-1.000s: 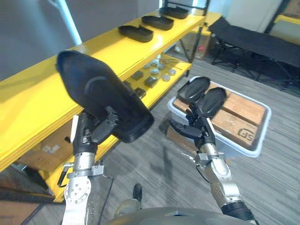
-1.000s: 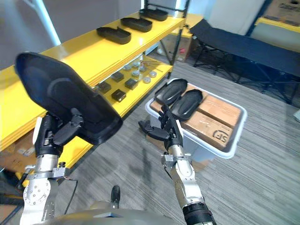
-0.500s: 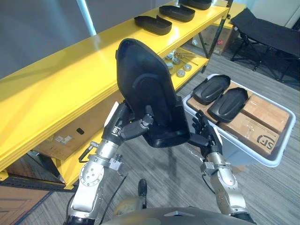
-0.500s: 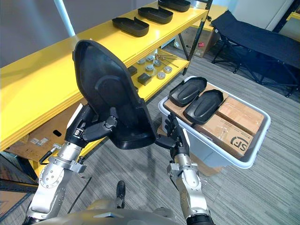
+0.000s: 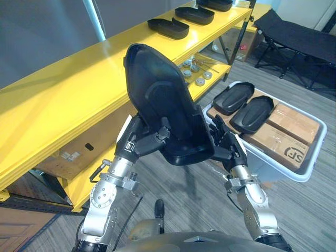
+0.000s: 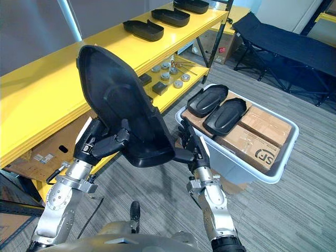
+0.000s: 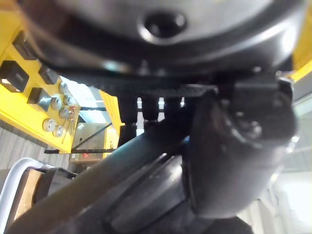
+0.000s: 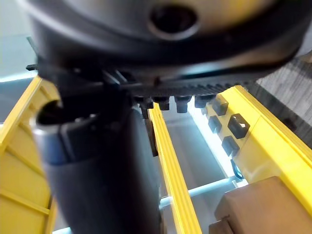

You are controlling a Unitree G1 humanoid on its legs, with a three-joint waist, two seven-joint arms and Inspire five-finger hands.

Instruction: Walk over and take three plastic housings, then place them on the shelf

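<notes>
A big black plastic housing (image 5: 163, 105) stands nearly upright in front of me, its hollow side facing me. My left hand (image 5: 140, 144) is shut on its lower left edge, and the thumb (image 7: 234, 146) presses on the hollow inner face. My right hand (image 5: 227, 149) is open with straight fingers, right at the housing's lower right edge. Three more housings (image 5: 167, 27) (image 5: 194, 14) lie on the yellow shelf top (image 5: 68, 89) further along. In the white tub (image 5: 296, 176) to the right lie another two housings (image 5: 234, 97) (image 5: 252, 113).
Cardboard boxes (image 5: 294, 123) fill the tub under the housings. The lower shelf board holds small metal parts (image 5: 195, 68) and dark blocks. A cardboard box (image 5: 73, 152) sits under the shelf. A black folding cot (image 5: 299, 37) stands at the back right.
The held housing swung from a tilt at my left to upright in the middle. My right hand moved over to its lower edge. The camera also shifted.
</notes>
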